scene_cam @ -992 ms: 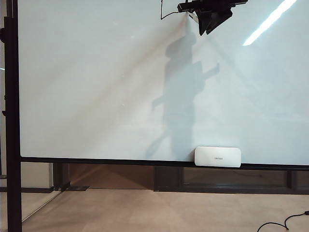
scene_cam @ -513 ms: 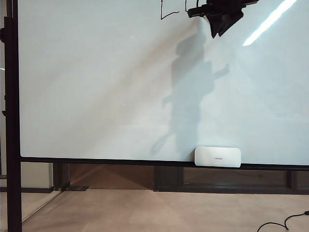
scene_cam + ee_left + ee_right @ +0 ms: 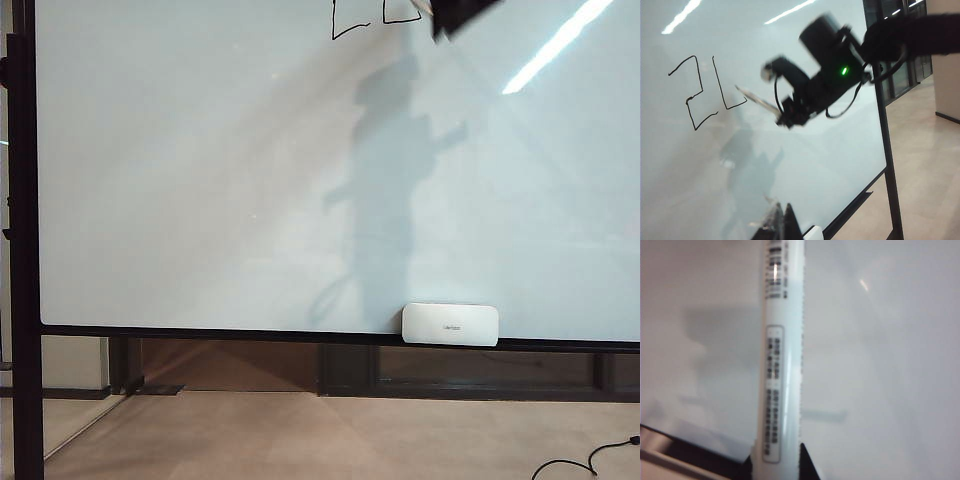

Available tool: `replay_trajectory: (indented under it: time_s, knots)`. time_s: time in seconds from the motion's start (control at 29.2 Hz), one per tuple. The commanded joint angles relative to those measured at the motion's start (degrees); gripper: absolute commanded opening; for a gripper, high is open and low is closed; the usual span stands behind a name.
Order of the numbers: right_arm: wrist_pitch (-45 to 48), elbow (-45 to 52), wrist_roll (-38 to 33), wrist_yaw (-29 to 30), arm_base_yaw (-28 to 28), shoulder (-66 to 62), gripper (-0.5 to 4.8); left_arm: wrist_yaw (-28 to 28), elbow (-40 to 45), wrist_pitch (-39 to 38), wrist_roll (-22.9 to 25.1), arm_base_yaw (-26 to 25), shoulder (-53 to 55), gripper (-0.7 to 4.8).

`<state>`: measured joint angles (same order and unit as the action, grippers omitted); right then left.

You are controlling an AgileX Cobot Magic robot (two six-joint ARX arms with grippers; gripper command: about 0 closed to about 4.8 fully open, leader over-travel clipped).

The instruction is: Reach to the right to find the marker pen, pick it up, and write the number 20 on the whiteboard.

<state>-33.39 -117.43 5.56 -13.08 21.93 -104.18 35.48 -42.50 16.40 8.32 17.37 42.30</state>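
The whiteboard [image 3: 200, 180] fills the exterior view. Thin black strokes of the unfinished number 20 [image 3: 350, 22] show at its top edge. In the left wrist view a boxy 2 [image 3: 692, 92] stands beside an L-shaped stroke [image 3: 727, 85]. My right gripper [image 3: 455, 14] is mostly cut off by the top edge of the exterior view. It is shut on the white marker pen [image 3: 782, 365], whose barrel [image 3: 760, 100] slants to the board just right of the L stroke. My left gripper [image 3: 784, 222] is shut and empty; it is out of the exterior view.
A white eraser [image 3: 450, 324] rests on the board's bottom rail. The black frame post [image 3: 25, 250] stands at the left and another post [image 3: 887, 150] at the board's far side. A black cable [image 3: 590, 462] lies on the floor.
My right gripper has risen with the marker, sliding mostly out of the top of the exterior view. New black strokes have appeared beside the first digit. The shadow on the board has shifted.
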Motion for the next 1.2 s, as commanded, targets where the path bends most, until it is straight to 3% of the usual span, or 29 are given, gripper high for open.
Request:
replay_trajectory:
  time_s: [0.03, 1.2]
  knots:
    - [8.63, -0.61, 2.23, 3.34, 0.66, 1.33, -0.02, -0.87, -0.35, 0.33, 0.26, 0.04, -0.13, -0.05]
    - [10.08, -8.04, 1.92, 7.69, -1.9, -4.31, -0.02, 0.33, -0.35, 0.44, 0.87, 0.04, -0.07, -0.05]
